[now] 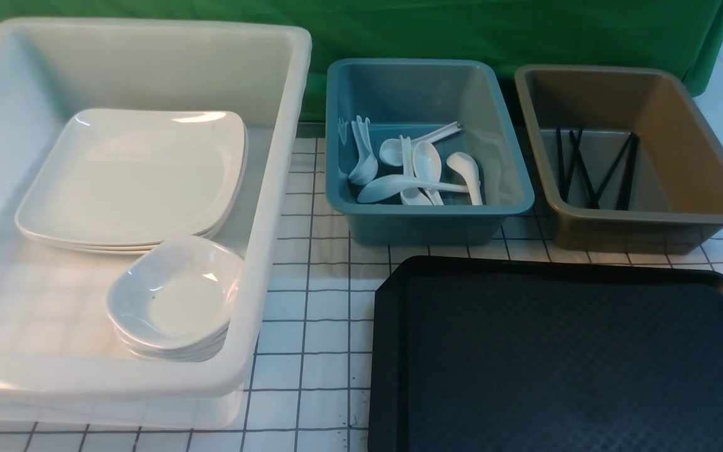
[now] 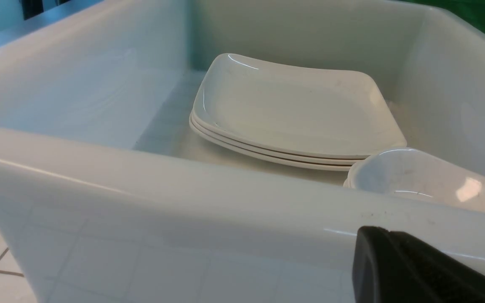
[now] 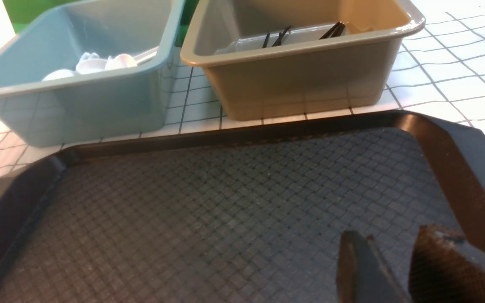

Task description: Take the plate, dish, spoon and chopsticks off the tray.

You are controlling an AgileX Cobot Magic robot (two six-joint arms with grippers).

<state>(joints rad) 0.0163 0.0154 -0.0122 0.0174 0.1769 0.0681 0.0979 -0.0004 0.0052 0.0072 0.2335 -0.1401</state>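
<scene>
The black tray [image 1: 562, 364] lies at the front right, its textured floor [image 3: 225, 202] bare. A stack of white plates [image 1: 135, 176] [image 2: 293, 109] rests in the white tub, with small white dishes [image 1: 176, 301] [image 2: 415, 176] stacked in front of it. Several white spoons [image 1: 418, 169] [image 3: 99, 65] lie in the blue bin. Black chopsticks [image 1: 594, 166] [image 3: 280, 35] lean in the brown bin. My left gripper [image 2: 377, 231] is shut and holds nothing, just outside the tub's near wall. My right gripper [image 3: 392, 235] hovers open over the tray. Neither gripper shows in the front view.
The big white tub [image 1: 273, 188] fills the left side. The blue bin [image 1: 430, 220] and brown bin [image 1: 637, 232] stand side by side behind the tray. A white gridded tabletop [image 1: 311, 326] shows between tub and tray. A green cloth hangs at the back.
</scene>
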